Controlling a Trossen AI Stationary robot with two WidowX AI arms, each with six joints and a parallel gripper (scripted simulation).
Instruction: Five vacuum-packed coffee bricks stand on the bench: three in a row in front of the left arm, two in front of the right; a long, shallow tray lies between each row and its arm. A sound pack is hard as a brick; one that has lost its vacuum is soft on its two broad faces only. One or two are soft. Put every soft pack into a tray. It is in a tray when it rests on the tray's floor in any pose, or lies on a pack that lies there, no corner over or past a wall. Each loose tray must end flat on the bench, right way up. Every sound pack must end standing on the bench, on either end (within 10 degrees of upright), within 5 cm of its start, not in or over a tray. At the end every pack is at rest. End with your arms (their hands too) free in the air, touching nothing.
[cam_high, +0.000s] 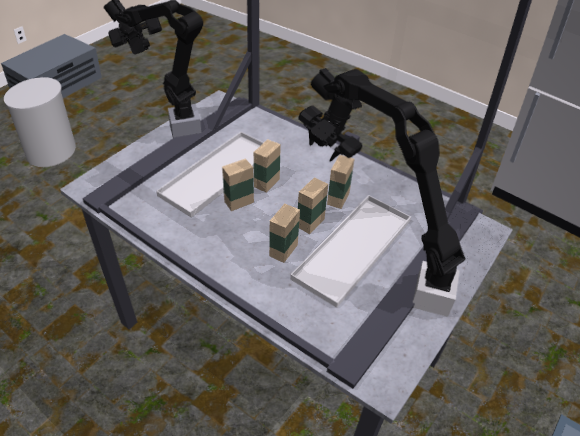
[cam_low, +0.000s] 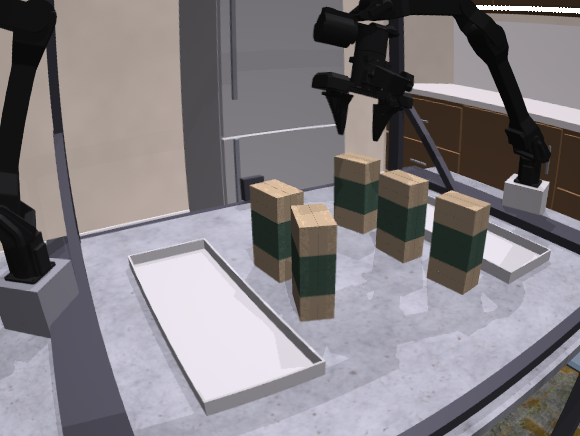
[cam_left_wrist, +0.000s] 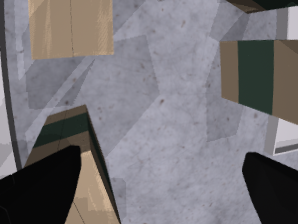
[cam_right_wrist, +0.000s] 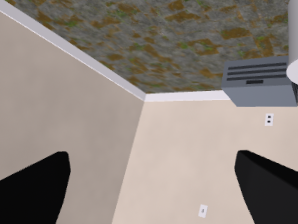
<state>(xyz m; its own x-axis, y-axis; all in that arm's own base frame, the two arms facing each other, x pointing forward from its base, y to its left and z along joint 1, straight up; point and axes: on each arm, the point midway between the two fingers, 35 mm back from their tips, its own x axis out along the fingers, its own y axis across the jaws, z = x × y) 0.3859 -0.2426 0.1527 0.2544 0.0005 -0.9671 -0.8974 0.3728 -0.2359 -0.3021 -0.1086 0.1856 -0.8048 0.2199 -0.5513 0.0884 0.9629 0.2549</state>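
Five tan coffee packs with green bands stand upright on the bench. Three form a row: the far pack (cam_high: 341, 180), the middle pack (cam_high: 312, 205) and the near pack (cam_high: 284, 232). Two more packs (cam_high: 266, 165) (cam_high: 238, 184) stand by the other tray. My left gripper (cam_high: 335, 145) is open and empty, hanging a little above the far pack (cam_low: 356, 192) of the row, fingers down (cam_low: 359, 117). In the left wrist view its fingers frame bench and pack tops (cam_left_wrist: 69, 10). My right gripper (cam_high: 125, 30) is open and empty, raised high beyond the bench edge; its wrist view (cam_right_wrist: 160, 209) shows only wall, floor, a grey box unit and part of a white cylinder.
A long white tray (cam_high: 350, 247) lies between the row of three and the left arm's base. A second white tray (cam_high: 210, 172) lies in front of the right arm's base. Dark frame posts (cam_high: 253, 50) rise at the bench's back. A white cylinder (cam_high: 40, 120) stands on the floor.
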